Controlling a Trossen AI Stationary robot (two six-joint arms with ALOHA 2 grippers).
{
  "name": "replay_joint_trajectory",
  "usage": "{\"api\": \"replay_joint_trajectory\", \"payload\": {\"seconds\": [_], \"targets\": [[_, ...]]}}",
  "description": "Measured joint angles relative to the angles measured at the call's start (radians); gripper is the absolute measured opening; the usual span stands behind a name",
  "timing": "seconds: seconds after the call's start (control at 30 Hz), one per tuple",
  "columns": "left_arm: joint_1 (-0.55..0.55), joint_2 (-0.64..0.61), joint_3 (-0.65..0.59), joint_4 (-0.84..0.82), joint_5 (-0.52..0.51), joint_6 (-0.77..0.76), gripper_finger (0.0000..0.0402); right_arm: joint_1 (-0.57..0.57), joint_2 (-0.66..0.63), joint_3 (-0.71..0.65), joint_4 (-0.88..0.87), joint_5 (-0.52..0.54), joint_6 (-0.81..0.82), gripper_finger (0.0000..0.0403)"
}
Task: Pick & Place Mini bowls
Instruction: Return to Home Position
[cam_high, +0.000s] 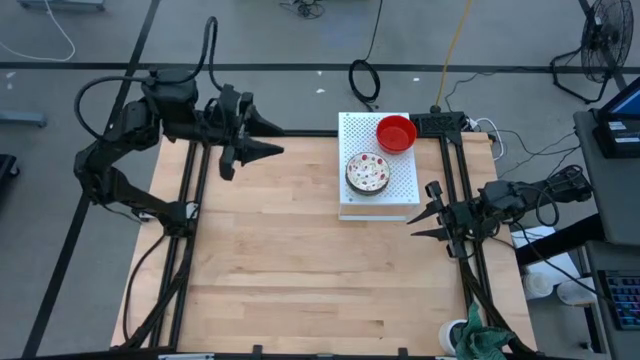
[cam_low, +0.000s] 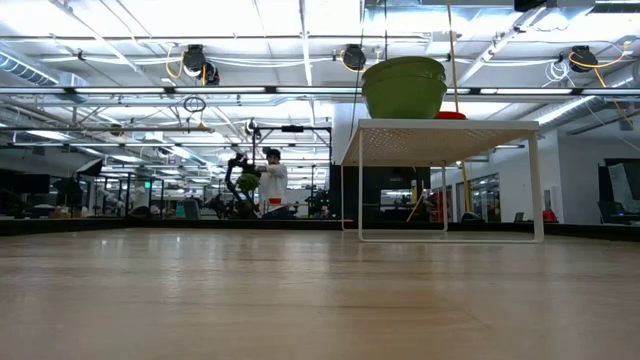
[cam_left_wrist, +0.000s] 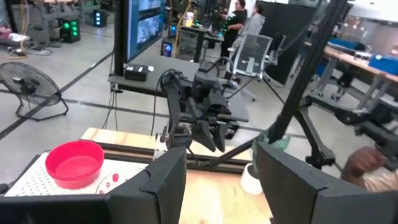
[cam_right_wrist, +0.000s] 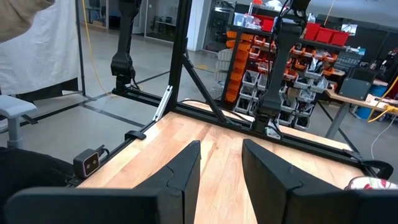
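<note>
Though round and axisless, red bowl (cam_high: 396, 133) and speckled bowl (cam_high: 368, 173) mouth-up.

Robotics lab: parts-bin racks (cam_right_wrist: 245, 81), floor fan (cam_left_wrist: 32, 87), big monitor (cam_left_wrist: 148, 25).

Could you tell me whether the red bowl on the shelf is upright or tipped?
Upright. The high view looks straight into the red bowl, its rim a full circle, resting on the shelf.

Overhead looks straight down on my table (cam_high: 300, 270); low cam sits level across it; both share the shelf (cam_high: 400, 182).
</note>
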Motion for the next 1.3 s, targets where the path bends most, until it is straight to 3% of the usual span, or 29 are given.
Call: {"api": "replay_joint_trajectory", "payload": {"seconds": [0.17, 0.47, 0.8, 1.0, 1.3], "targets": [[-0.012, -0.032, 0.0, -0.031, -0.005, 0.031, 0.0193, 0.0, 0.0, 0.0, -0.014, 0.0, 0.006, 0.0105], [-0.049, -0.044, 0.0, -0.111, -0.116, 0.035, 0.0193, 0.0, 0.0, 0.0, -0.018, 0.0, 0.01, 0.0105], [-0.125, -0.046, -0.013, -0.113, -0.134, 0.117, 0.0193, 0.0, 0.0, 0.0, -0.018, 0.0, 0.01, 0.0105], [-0.162, -0.065, -0.13, -0.073, -0.219, 0.116, 0.0193, 0.0, 0.0, -0.026, 0.014, 0.001, 0.01, 0.0105], [-0.193, -0.232, -0.496, 0.198, -0.228, 0.093, 0.0193, 0.0, 0.0, -0.027, 0.014, 0.027, 0.01, 0.0105]]}}
